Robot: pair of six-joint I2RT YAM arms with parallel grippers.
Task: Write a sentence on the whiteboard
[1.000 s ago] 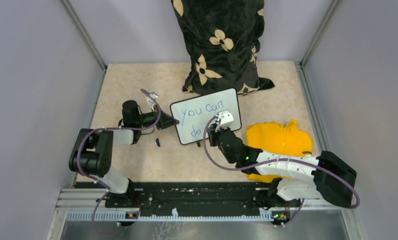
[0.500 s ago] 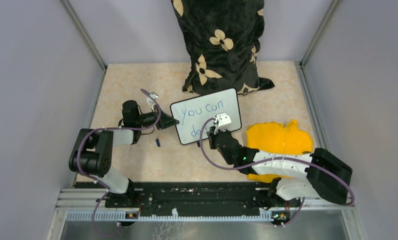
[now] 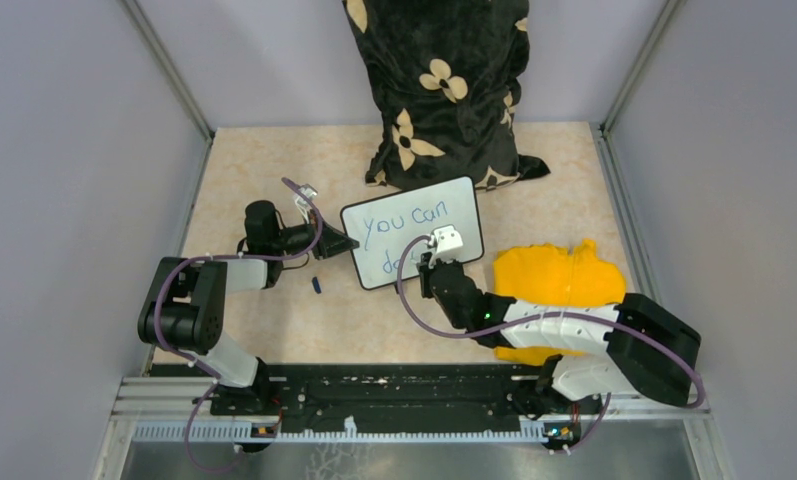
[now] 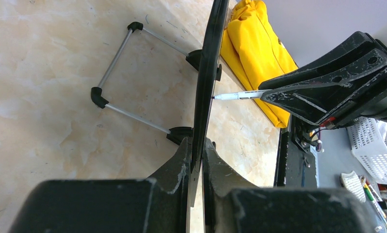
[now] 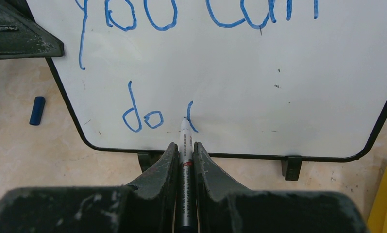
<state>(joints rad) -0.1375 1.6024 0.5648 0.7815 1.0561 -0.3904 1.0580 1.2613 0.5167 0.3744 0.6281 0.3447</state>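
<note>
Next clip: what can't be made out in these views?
Top external: the right gripper covers the blue handwritten sentence after "do" on the small black-rimmed white whiteboard.
Right wrist: the frame's upper edge cuts "You can"; fingers hide much of the white blue-tipped marker.
Left wrist: the left gripper holds the whiteboard edge-on, so its written face is unseen.

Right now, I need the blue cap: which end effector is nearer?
Left. The left end effector clamps the whiteboard beside the cap; the right end effector holds a marker farther right.
</note>
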